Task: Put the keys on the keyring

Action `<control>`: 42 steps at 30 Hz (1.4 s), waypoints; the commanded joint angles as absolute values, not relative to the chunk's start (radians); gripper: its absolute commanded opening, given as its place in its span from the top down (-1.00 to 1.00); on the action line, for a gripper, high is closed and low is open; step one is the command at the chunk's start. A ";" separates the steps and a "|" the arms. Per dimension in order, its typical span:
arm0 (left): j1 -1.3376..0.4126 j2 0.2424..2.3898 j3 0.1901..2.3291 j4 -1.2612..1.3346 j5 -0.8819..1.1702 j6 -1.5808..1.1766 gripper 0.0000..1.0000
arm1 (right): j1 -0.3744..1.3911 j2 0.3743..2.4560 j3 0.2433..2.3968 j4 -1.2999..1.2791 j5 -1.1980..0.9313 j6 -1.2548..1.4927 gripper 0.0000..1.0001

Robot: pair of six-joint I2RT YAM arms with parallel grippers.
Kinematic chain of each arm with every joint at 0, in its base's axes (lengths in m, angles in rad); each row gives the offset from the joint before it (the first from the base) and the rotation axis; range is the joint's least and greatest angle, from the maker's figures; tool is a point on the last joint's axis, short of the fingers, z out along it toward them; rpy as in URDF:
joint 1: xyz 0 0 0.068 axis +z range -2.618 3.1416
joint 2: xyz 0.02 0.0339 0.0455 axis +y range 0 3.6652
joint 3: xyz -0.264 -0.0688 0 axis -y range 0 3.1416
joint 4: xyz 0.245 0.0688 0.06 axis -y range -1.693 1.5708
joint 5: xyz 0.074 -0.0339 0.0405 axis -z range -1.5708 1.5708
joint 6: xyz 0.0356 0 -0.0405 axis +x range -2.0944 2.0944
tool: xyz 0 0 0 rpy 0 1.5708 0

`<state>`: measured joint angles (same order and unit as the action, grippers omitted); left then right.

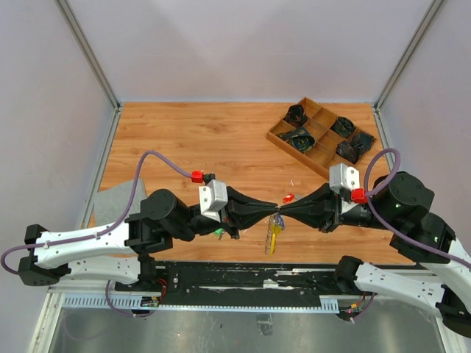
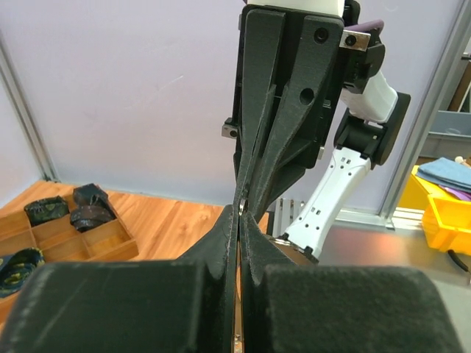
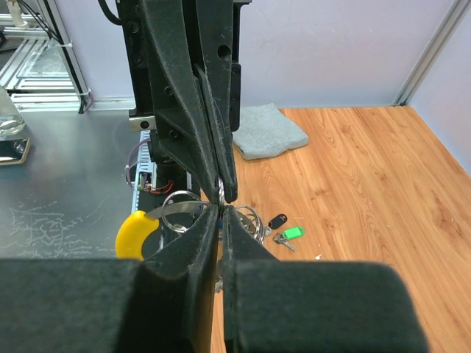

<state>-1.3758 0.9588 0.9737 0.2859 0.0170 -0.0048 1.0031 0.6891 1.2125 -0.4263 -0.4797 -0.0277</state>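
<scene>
Black plastic fingers of the left gripper (image 2: 240, 212) are clamped flat together on a sliver of silver wire, judged to be the keyring (image 1: 271, 237), which hangs above the table from the point where both tools meet tip to tip; the right gripper (image 3: 221, 207) shows its jaws drawn to a narrow slit at that same point, and whether it pinches wire or key cannot be told; the ring's yellow curved piece (image 3: 135, 234) dangles beside the tips.

Risks: two tips crowded on one thin wire may twist it loose, dropping the ring among the loose keys; a key fed blind may miss the coil's split.

On the wooden table (image 1: 184, 140) lie a green-tagged key (image 3: 293, 233), a black fob (image 3: 277, 220) and a red-tagged key (image 1: 288, 197); well apart sit a grey cloth (image 3: 268, 131) and a compartment tray (image 1: 275, 137).

No brand, label or writing is legible.
</scene>
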 commanded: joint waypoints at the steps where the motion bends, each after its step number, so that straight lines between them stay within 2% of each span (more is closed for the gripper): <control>1: -1.373 0.960 0.987 0.329 0.037 -0.007 0.99 | 1.010 0.696 1.209 -0.379 -0.512 -0.010 0.97; 5: -1.373 0.963 0.997 0.302 0.027 0.000 0.91 | 1.010 0.712 1.268 -0.474 -0.505 -0.038 0.99; 9: -1.373 0.963 1.018 0.249 0.018 0.020 0.59 | 1.010 0.774 1.392 -0.681 -0.481 -0.097 0.99; 11: -1.373 0.967 1.035 0.209 0.015 0.034 0.50 | 1.010 0.823 1.458 -0.796 -0.474 -0.128 0.99; 17: -1.373 0.993 1.085 0.091 0.005 0.069 0.37 | 1.010 0.909 1.581 -1.010 -0.466 -0.202 0.99; 33: -1.373 1.062 1.121 -0.008 0.010 0.085 0.27 | 1.010 0.903 1.587 -1.021 -0.475 -0.218 0.99; 38: -1.373 1.069 1.129 -0.008 0.008 0.090 0.47 | 1.010 0.899 1.578 -1.013 -0.485 -0.217 0.99; 42: -1.373 1.079 1.138 -0.002 0.019 0.094 0.49 | 1.009 0.901 1.568 -1.000 -0.493 -0.216 0.99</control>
